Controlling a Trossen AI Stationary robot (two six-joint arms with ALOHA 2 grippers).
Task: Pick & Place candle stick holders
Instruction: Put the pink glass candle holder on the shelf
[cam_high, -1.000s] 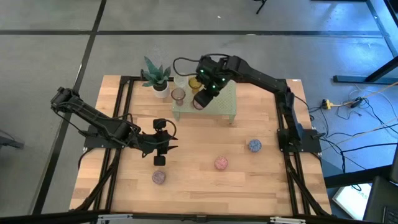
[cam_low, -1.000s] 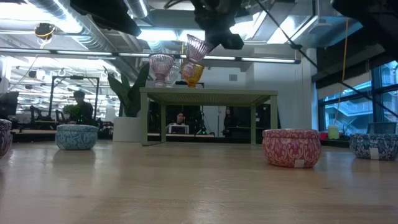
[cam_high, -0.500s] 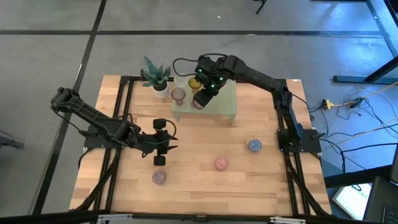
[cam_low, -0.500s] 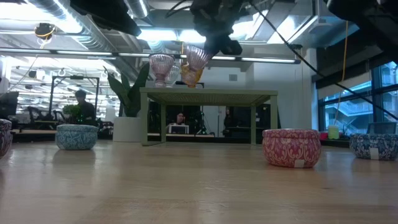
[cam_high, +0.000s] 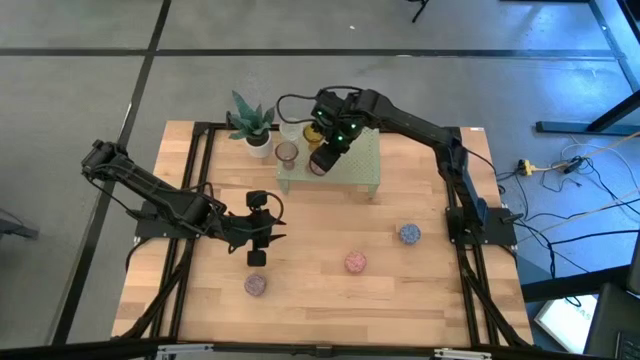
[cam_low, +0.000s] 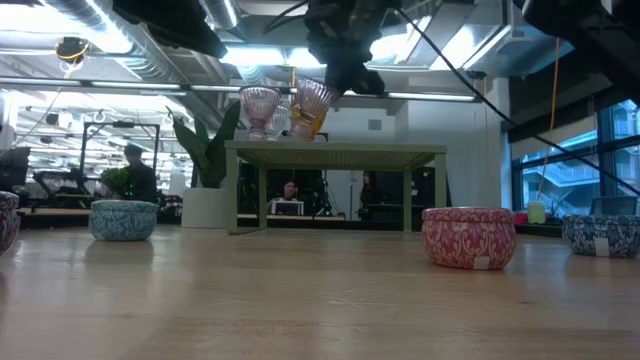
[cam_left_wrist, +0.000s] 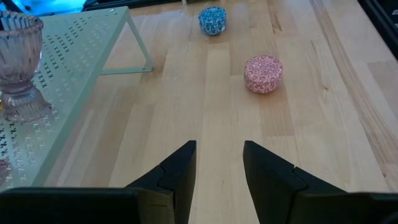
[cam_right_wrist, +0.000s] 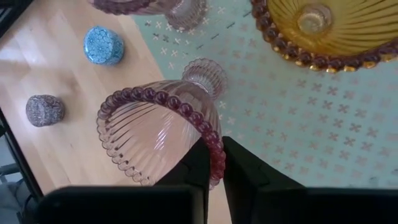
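Your left end effector (cam_high: 257, 243) sits well above the worktop (cam_high: 330, 290) on the left side, fingers (cam_left_wrist: 180, 171) part open w/ bare wood between them, holding nothing. Beneath that arm lies a blue tin (cam_high: 257, 257), and nearer the front edge a mauve tin (cam_high: 256, 285). The pink tin (cam_high: 356, 263) is mid-worktop and another blue tin (cam_high: 409, 234) sits further right; both also show in the left wrist view, well apart from the fingers.

At the back left you have the plant (cam_high: 250, 122) in a white pot, just beside the green stand (cam_high: 365, 172). On the stand's left end a pink glass holder (cam_high: 287, 152) stands upright. In the low view it's beside an amber holder (cam_low: 305, 127), also on the stand top.

Your right end effector (cam_high: 322, 160) is over the stand, left of centre, pinched shut on the beaded rim of a ribbed pink holder (cam_right_wrist: 163, 127). That holder is tilted, mouth toward the wrist cam, stem pointing down at the perforated top. In the low view it hangs at a slant just above the stand, next to the amber one; can't tell if its foot touches the surface.

Beyond the worktop a person (cam_low: 137, 170) is in the room on the left.
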